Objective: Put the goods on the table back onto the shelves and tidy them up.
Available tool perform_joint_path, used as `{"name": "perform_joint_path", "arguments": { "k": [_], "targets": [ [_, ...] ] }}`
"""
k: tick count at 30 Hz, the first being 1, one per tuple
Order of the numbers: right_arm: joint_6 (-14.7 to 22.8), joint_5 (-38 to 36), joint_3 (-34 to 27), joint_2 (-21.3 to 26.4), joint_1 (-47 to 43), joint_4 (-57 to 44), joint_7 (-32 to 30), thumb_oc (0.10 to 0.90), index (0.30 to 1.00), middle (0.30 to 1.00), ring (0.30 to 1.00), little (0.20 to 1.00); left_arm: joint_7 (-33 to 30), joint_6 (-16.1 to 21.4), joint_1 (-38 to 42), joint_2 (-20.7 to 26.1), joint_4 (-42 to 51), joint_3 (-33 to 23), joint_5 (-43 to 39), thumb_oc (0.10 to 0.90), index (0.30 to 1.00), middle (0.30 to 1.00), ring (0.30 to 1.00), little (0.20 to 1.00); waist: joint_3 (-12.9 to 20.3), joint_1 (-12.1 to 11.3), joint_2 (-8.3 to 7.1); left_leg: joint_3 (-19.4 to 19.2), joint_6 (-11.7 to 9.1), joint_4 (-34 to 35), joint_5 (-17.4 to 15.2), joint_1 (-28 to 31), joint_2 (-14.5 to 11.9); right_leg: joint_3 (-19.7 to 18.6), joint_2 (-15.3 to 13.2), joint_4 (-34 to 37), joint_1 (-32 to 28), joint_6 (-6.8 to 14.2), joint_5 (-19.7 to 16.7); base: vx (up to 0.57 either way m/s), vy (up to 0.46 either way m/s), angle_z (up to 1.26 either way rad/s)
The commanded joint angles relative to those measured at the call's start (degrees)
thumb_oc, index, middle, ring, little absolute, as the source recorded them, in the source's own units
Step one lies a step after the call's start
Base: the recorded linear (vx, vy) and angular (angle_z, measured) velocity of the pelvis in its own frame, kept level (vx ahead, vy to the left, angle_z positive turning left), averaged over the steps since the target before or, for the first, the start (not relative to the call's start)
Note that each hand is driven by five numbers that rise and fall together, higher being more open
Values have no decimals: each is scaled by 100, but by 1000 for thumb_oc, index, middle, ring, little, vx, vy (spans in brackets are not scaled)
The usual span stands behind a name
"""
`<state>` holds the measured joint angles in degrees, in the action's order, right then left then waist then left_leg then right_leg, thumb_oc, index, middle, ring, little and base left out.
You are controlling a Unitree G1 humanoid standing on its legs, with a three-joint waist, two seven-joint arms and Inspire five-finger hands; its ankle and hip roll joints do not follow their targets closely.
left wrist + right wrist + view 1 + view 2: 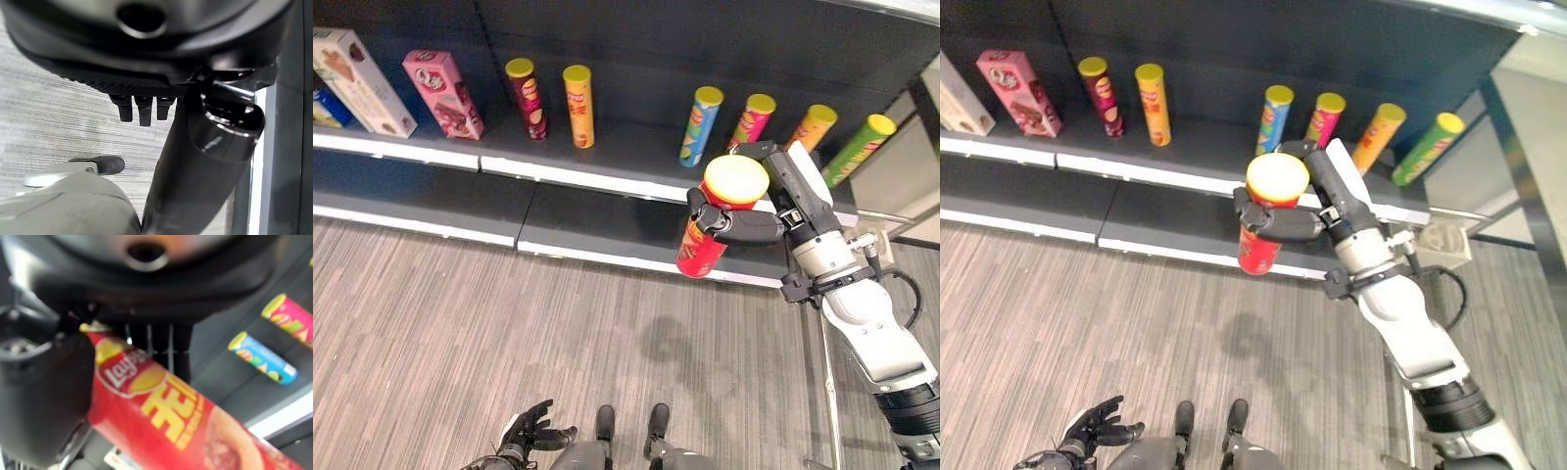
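1. One red can [705, 235] with a yellow lid sat in the right hand [744, 223], fingers curled round it, held in front of the shelf [607, 157].
2. Six cans stood along that shelf beside three boxes.
3. Down low, the left hand [530, 427] hung with fingers relaxed.

— What's the floor [460, 333] like?
— Grey wood-grain planks, running across the near side.
— And beyond it?
— Dark shelving [607, 39] along the far side, its shelves [568, 176] edged with white strips.
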<state>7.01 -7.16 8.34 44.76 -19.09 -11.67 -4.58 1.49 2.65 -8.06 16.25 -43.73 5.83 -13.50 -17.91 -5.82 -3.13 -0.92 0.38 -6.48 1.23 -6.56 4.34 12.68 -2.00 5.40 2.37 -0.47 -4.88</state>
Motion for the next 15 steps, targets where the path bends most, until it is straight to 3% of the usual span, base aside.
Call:
{"name": "perform_joint_path", "arguments": {
  "k": [1,2,3,4,6,7,8,9,10,12,13,15],
  "targets": [
    [461,274,-473,45,-782,-481,-502,400,300,300,300,300,-107,140,-135,180,135,144,-118,800,900,900,900,900,111,-4,42,156,-447,-546,-434,-498,-564,-126,-200,-73,-317,539,534,248,167,32],
    [432,395,-458,-19,-818,-452,-572,400,300,300,300,300,-102,138,-166,265,224,192,-50,800,900,900,900,900,156,-60,27,201,-479,-61,18,-661,-970,-86,-304,-54,-347,613,595,256,160,18],
    [435,398,-456,-22,-817,-448,-575,400,300,300,300,300,-101,135,-171,269,228,192,-50,800,900,900,900,900,173,-58,20,202,-491,1,53,-646,-974,-84,-300,-58,-332,606,600,310,233,7],
    [372,478,-441,-29,-844,-293,-723,400,300,300,300,300,-116,123,-164,366,274,215,-16,800,900,900,900,900,220,-108,58,253,-560,620,303,-873,-1276,-92,-376,-40,-387,648,820,178,120,0],
    [389,501,-458,-55,-832,-201,-817,400,300,300,300,300,-151,118,-159,394,222,242,39,800,900,900,900,900,262,-147,74,272,-649,1047,479,-931,-1406,-100,-413,-40,-454,685,935,308,242,-1],
    [339,536,-503,-27,-794,-191,-862,400,300,300,300,300,-143,113,-163,414,201,248,57,800,900,900,900,900,353,-122,200,230,-765,1148,504,-1037,-1502,-152,-503,-40,-588,746,1044,571,541,-9],
    [294,617,-595,-90,-698,-306,-835,400,300,300,300,300,-145,107,-203,376,105,249,161,800,900,900,900,900,513,-164,421,220,-856,1148,680,-909,-1487,-216,-646,-40,-762,859,1054,663,718,-28],
    [270,753,-664,-185,-648,-417,-846,400,300,300,300,300,-156,127,-220,392,53,233,263,800,900,900,900,900,582,-167,516,206,-810,1107,754,-761,-1332,-253,-926,-40,-870,972,973,477,531,-41],
    [263,757,-669,-190,-638,-429,-845,400,300,300,300,300,-155,127,-224,395,54,233,264,800,900,900,900,900,578,-175,501,191,-802,1106,749,-748,-1317,-261,-946,-40,-876,982,974,315,390,-53],
    [236,937,-641,-441,-744,-510,-902,400,300,300,300,300,-187,121,-258,509,59,152,321,800,900,900,900,900,605,-241,461,-53,-587,906,547,-561,-1062,-351,-1368,-276,-809,1093,810,220,355,-41],
    [236,938,-641,-443,-745,-510,-902,400,300,300,300,300,-187,121,-258,511,59,151,321,800,900,900,900,900,606,-250,455,-64,-585,903,544,-562,-1059,-363,-1375,-283,-799,1096,813,161,327,-30],
    [222,1092,-549,-661,-937,-556,-968,400,300,300,300,300,-303,111,-284,572,-26,-43,221,800,900,900,900,900,551,-313,448,-323,-338,802,324,-414,-916,-311,-1650,-833,-467,1115,654,95,309,-53]
  ]
}}
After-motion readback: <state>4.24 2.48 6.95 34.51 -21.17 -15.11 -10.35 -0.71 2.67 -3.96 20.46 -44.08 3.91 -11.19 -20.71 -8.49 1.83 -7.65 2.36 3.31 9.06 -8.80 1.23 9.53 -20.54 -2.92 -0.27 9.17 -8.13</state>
